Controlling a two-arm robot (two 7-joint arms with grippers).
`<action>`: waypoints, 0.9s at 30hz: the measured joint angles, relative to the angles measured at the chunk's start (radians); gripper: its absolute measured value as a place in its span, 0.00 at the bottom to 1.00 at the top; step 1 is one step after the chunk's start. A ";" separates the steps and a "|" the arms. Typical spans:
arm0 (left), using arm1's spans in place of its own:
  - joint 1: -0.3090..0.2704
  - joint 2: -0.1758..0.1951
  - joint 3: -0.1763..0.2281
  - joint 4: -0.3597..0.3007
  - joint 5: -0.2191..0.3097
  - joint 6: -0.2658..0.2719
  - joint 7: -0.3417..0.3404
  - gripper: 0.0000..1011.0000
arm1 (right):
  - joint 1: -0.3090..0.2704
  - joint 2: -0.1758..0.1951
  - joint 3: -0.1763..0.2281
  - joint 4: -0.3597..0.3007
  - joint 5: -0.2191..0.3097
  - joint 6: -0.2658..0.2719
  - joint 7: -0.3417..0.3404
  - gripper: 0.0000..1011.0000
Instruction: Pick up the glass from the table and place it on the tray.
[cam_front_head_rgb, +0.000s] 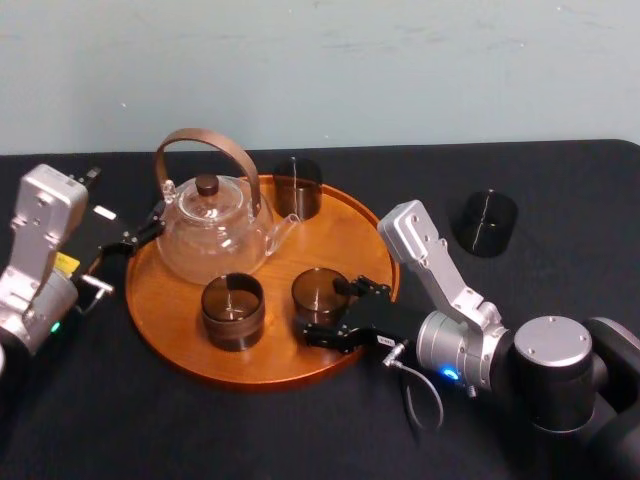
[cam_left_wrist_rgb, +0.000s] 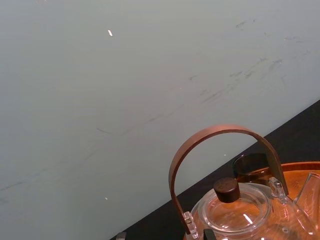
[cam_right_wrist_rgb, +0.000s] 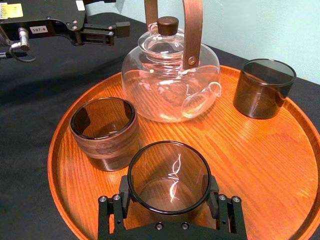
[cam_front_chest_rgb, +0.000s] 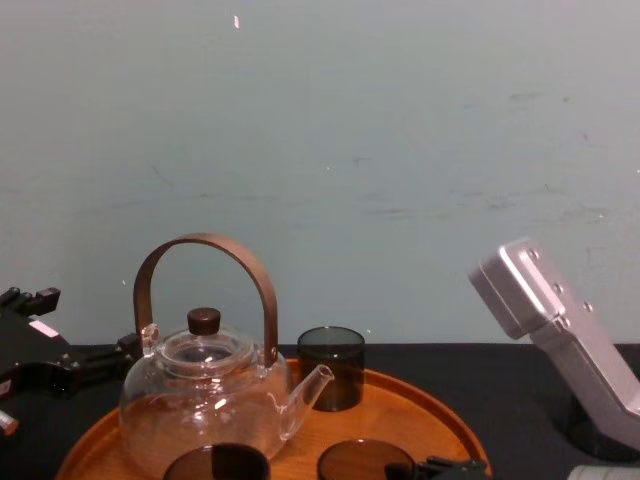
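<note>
Closing out the placing step, by the look of it: gripping the glass (cam_front_head_rgb: 318, 293) with the right claw (cam_front_head_rgb: 322, 311), pressing its pads (cam_right_wrist_rgb: 123, 196) against either side (no gap showing in the right wrist view). Standing the glass upright on the tray (cam_front_head_rgb: 340, 235), toward the front-right rim, just beside a second glass (cam_front_head_rgb: 232, 312) and in front of the teapot (cam_front_head_rgb: 210, 228). Seemingly resting its base on the wood already, though not judging that for certain from these angles.

Parking the left claw (cam_front_head_rgb: 135, 232) at the tray's left rim, close to the teapot, jaws apart and holding nothing. Leaving a third glass (cam_front_head_rgb: 297, 187) at the back of the tray and a fourth glass (cam_front_head_rgb: 485, 223) out on the worktop (cam_front_head_rgb: 560, 180), well apart from the tray on the right.

Calling next for a release: spreading the right claw just enough to free the glass, then backing out low and straight over the rim — not sweeping sideways into the second glass, not lifting before letting go. Watching, too, for the glass clinging to one pad and tipping.
</note>
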 joint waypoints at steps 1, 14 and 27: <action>0.000 0.000 0.000 0.000 0.000 0.000 0.000 0.99 | 0.000 0.000 0.000 0.000 0.000 0.000 0.000 0.89; 0.000 0.000 0.000 0.000 0.000 0.000 0.000 0.99 | -0.001 0.000 0.000 0.001 -0.002 0.003 -0.001 0.99; 0.000 0.000 0.000 0.000 0.000 0.000 0.000 0.99 | -0.030 0.023 0.012 -0.059 -0.008 -0.009 -0.016 0.99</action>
